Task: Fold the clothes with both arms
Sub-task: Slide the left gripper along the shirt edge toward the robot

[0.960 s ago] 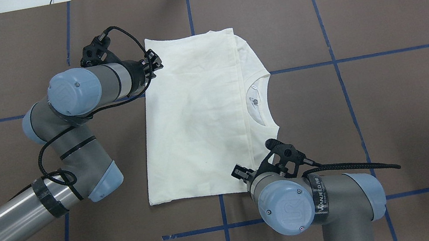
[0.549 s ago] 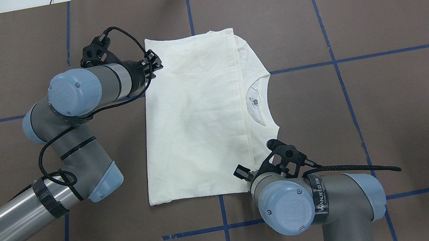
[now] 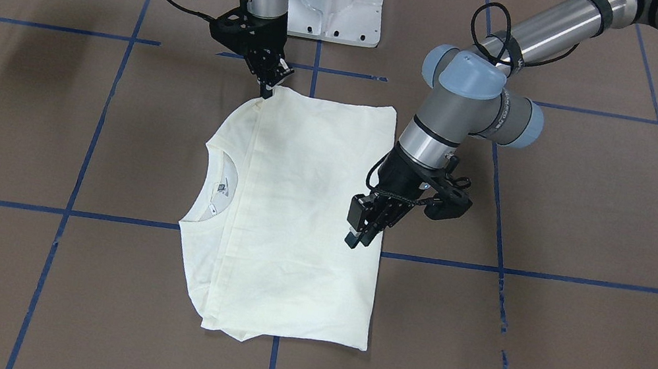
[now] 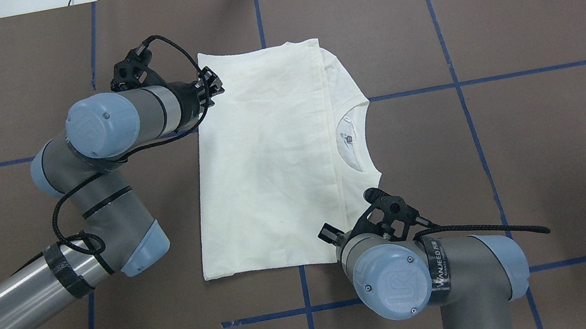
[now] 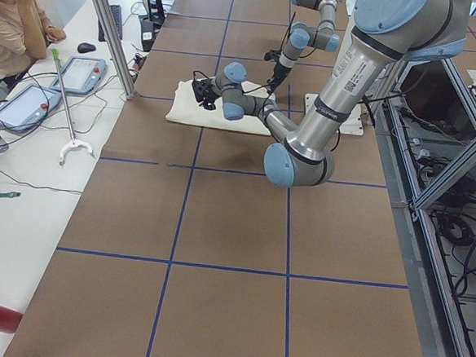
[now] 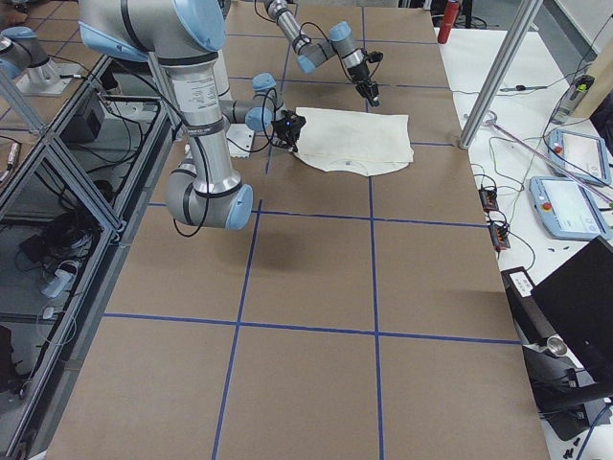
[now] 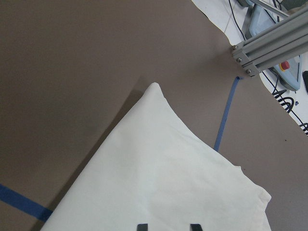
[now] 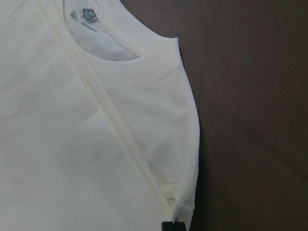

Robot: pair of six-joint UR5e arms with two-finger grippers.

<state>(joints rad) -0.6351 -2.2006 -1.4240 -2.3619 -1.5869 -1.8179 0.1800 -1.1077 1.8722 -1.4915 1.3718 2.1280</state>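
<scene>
The cream shirt (image 4: 268, 163) lies flat in the middle of the brown desk (image 4: 537, 145). It is folded over on itself, with the ribbed collar (image 4: 359, 138) and its little label peeking out on the right. No print is on show, only plain fabric facing up.

The left claw (image 3: 359, 237) is poised over the shirt's left edge, towards the far corner. The wrist view shows both fingertips (image 7: 142, 226) standing well apart with only cloth beneath them, so it is gaping and holding nothing.

On the near side, the right claw (image 3: 266, 88) points down at the shirt's near edge, just where the folded flap's hem runs out by the shoulder. Its tips look pinched together into one dark block. A bit of fabric is caught between them.
</scene>
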